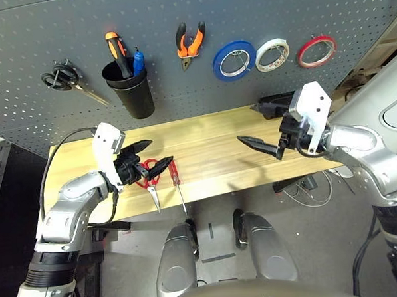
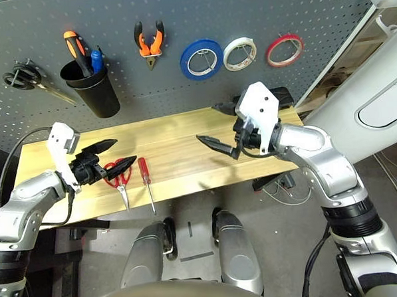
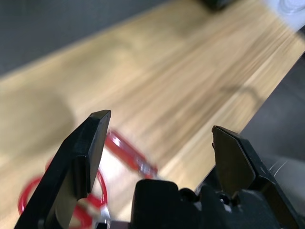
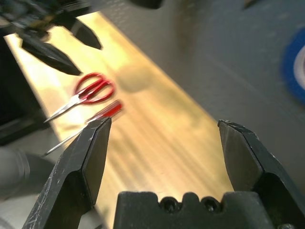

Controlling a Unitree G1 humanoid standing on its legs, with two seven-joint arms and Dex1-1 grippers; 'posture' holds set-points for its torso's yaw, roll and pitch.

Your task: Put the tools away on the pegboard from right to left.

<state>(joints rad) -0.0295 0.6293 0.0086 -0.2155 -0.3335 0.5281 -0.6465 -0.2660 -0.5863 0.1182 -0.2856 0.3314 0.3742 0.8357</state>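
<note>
While the red tape ring [image 1: 316, 51] and orange-and-black pliers [image 1: 190, 44] hang on the grey pegboard [image 1: 182, 89], the red-handled scissors [image 1: 149, 181] and slim red-handled screwdriver [image 1: 178, 185] lie on the bench [image 1: 212, 154]. Left claw [image 1: 150, 157] hovers over the scissors, spread apart and empty; right claw [image 1: 257, 127] likewise spread.
</note>
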